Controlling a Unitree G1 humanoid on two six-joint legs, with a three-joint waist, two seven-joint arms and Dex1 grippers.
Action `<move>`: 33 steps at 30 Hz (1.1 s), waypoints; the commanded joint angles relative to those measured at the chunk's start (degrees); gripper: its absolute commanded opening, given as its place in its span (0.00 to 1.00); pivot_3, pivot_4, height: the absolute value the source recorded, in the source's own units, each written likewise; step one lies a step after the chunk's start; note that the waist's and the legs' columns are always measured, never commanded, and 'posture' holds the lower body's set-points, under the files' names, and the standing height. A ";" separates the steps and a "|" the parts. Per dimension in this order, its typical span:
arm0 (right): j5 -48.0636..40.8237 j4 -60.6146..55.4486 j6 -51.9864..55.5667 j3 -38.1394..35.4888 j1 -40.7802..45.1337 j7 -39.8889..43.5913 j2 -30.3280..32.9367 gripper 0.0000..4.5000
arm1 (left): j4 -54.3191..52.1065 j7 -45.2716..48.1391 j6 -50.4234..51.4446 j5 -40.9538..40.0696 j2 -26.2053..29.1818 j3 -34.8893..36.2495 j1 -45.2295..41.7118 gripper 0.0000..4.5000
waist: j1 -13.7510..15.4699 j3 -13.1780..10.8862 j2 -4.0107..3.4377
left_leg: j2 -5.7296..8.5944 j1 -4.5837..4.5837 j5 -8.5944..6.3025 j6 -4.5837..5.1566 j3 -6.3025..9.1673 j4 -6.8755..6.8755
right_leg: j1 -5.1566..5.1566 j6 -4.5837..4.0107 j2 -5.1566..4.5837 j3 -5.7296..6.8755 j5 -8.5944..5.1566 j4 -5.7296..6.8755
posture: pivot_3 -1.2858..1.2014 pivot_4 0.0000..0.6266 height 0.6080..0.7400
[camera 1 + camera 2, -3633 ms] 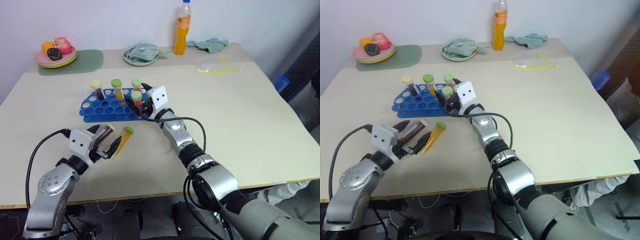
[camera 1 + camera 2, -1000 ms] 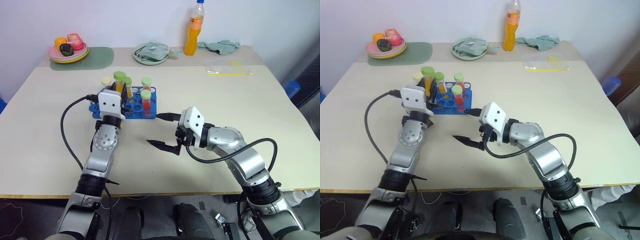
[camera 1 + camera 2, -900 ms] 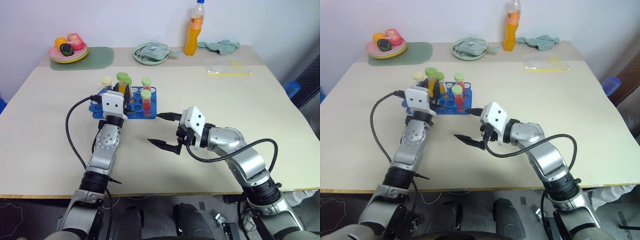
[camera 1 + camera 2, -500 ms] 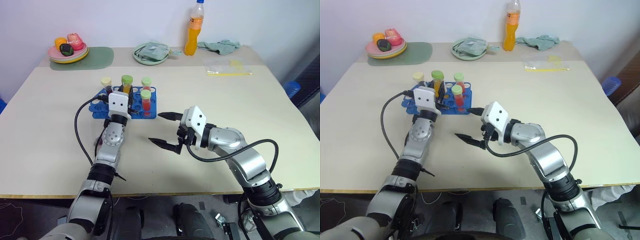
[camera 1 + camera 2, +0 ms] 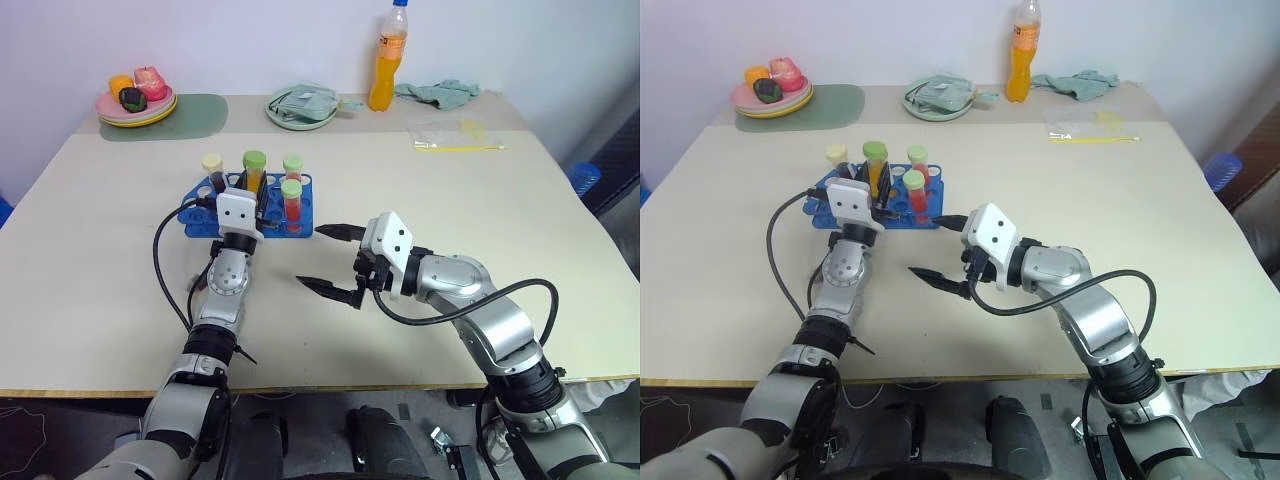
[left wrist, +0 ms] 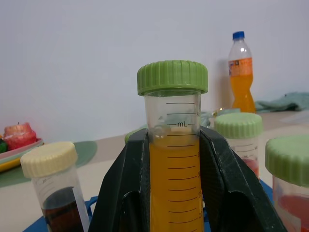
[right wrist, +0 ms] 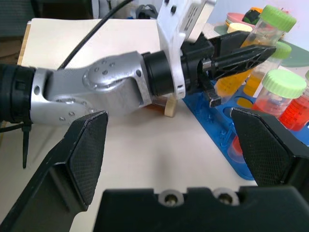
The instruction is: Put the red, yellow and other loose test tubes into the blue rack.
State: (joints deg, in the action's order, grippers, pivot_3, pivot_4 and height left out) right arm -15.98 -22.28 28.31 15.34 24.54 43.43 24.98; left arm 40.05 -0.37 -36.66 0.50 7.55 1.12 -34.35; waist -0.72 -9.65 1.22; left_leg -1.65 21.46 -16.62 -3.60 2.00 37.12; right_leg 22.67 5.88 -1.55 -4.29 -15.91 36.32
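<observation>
Pale and bare in front of me, the bench (image 5: pixel 520 200) carries the blue rack (image 5: pixel 200 212) left of its centre, and that is where I am working.

My left pincer (image 6: pixel 174 159) is pinching the yellow-orange tube (image 6: pixel 175 145), one black finger on each side of the clear wall below the green cap, and holds it upright over the rack. I cannot tell whether its tip has entered a hole. I judge this tube light, rigid and smooth, so it could slide down between the pads. A grip high on the barrel, just under the cap's rim, gives a shoulder to catch it, and a gentle squeeze should do.

Around it the cream-capped maroon tube (image 5: pixel 212 168) and two green-capped red tubes (image 5: pixel 291 198) stand upright in the rack. The rack looks light enough to skate if I push a tube down crooked.

My right pincer (image 5: pixel 330 260) hangs spread wide and empty over bare bench just right of the rack.

Well beyond stand an orange drink bottle (image 5: pixel 391 58), a plate of fruit (image 5: pixel 137 97) and a green mat (image 5: pixel 190 115).
</observation>
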 commanded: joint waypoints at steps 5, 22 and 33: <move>-0.75 -3.54 0.80 -1.03 -0.09 -0.02 0.88 1.00 | 5.57 0.93 -6.59 -0.59 -1.48 1.70 -1.10 0.18 | 0.02 0.00 0.00 | 0.00 -0.02 0.00 0.00 0.00 0.01 | -0.04 0.00 0.00 0.00 0.00 0.00 | 0.52 0.24 1.00; -0.88 -4.31 0.96 -0.87 -0.03 0.37 1.22 1.00 | -13.92 4.11 4.23 -7.64 -0.68 4.53 6.82 0.99 | -0.29 0.00 0.00 | -0.01 -0.02 0.00 0.01 0.02 0.00 | -0.03 0.01 0.00 0.02 0.01 0.04 | 0.52 0.24 1.00; -1.50 -2.76 -0.04 -4.05 2.36 2.86 4.65 1.00 | -66.21 12.20 62.41 -30.27 24.49 12.54 30.91 0.99 | -0.23 -0.04 -0.01 | -0.12 -0.10 0.00 0.02 0.02 0.07 | -0.02 -0.04 0.01 0.01 -0.02 0.29 | 0.52 0.24 1.00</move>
State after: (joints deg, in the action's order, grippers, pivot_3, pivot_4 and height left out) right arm -16.59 -24.41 29.52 13.54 25.14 45.44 28.97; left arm -20.69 11.74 16.27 -25.76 29.25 10.86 -2.76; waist -0.95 -9.69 1.20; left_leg -1.77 21.36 -16.60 -3.55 2.01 37.22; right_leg 22.66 5.83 -1.53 -4.28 -15.94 36.61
